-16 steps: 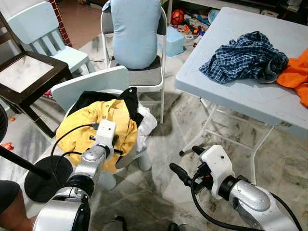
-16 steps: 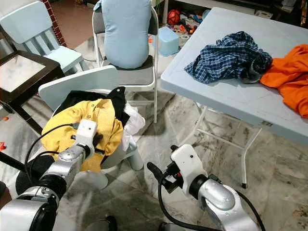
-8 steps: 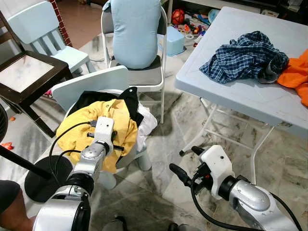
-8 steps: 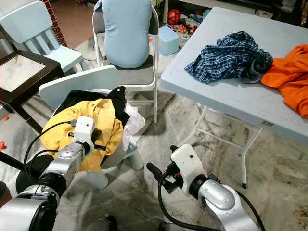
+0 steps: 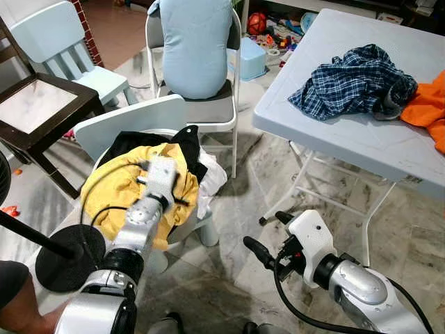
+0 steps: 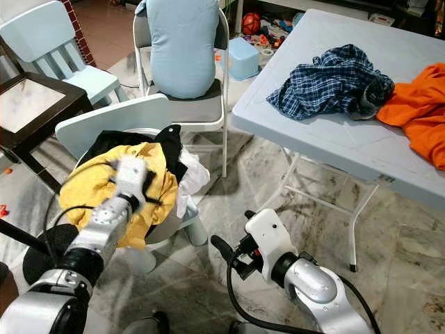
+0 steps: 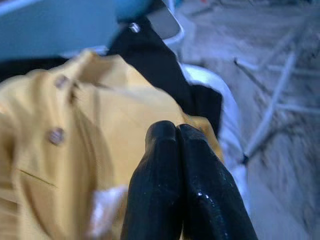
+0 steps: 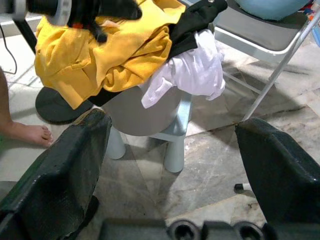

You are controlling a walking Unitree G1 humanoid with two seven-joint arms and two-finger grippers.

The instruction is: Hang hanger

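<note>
Left gripper (image 7: 175, 131) is hanging over the yellow shirt (image 5: 125, 188), fingers pressed together with nothing between them; its arm is blurred in both eye views. No hanger can be made out in these frames, so its look and place can't be told. The yellow shirt is lying crumpled on top of a pile on the small pale chair (image 5: 128, 122), buttons showing, with a black garment (image 5: 182, 142) behind it and a white cloth (image 8: 192, 70) drooping over the rim of the bucket on the chair. Right gripper (image 8: 175, 150) is sitting low over the marble floor (image 5: 229, 257), fingers (image 8: 60, 165) spread wide apart, empty. A plaid shirt (image 5: 354, 80) and orange cloth (image 6: 417, 104) are lying on the folding table (image 5: 348, 142).
</note>
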